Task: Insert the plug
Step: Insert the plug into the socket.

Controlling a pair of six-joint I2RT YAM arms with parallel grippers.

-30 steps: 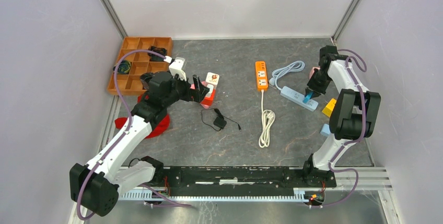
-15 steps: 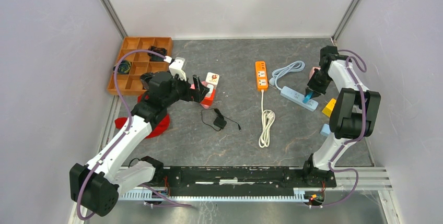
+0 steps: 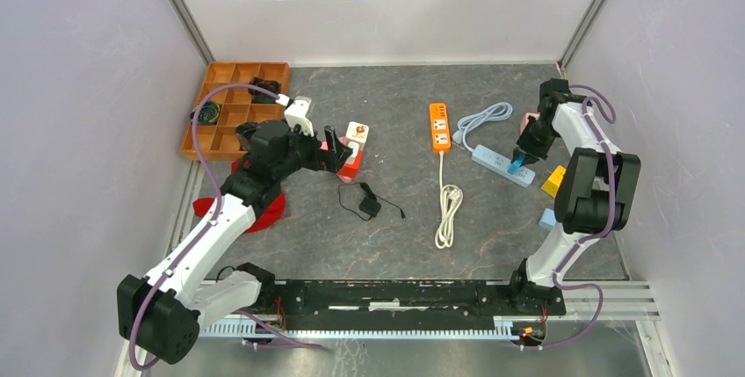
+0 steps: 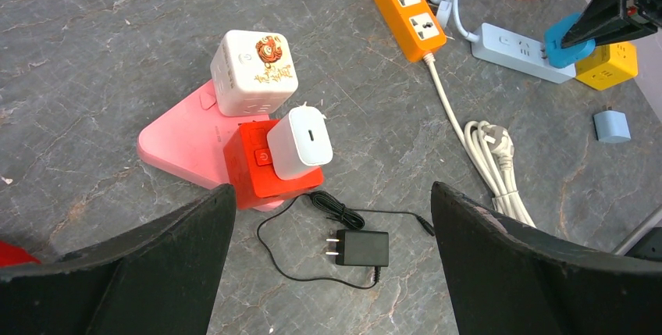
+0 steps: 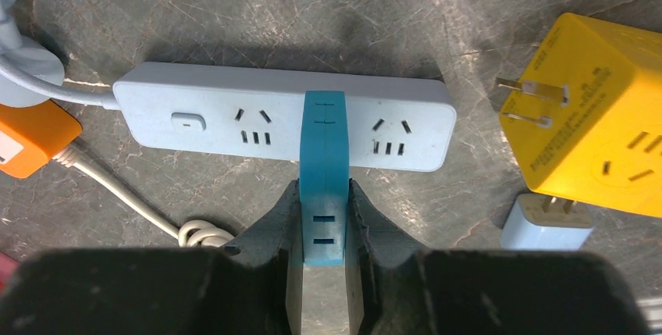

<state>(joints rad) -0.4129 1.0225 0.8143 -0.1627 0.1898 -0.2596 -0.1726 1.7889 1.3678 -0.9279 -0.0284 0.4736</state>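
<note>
At 2 o'clock the right gripper (image 5: 322, 194) pinches the flat blue plastic plug (image 5: 323, 147) against the pale-blue power strip (image 5: 211, 120), apparently mid-insertion and needing a straight push; the left gripper (image 4: 332, 190) gapes empty.

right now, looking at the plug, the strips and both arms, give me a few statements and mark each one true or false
1. The right fingers grip the blue plug over the pale blue power strip. True.
2. The left fingers hold the white charger. False: they are open and empty, and the charger sits on the red cube.
3. The yellow cube adapter is plugged into the pale blue power strip. False: it lies beside the strip with its prongs bare.
4. The black adapter lies loose on the table, near the red cube. True.
</note>
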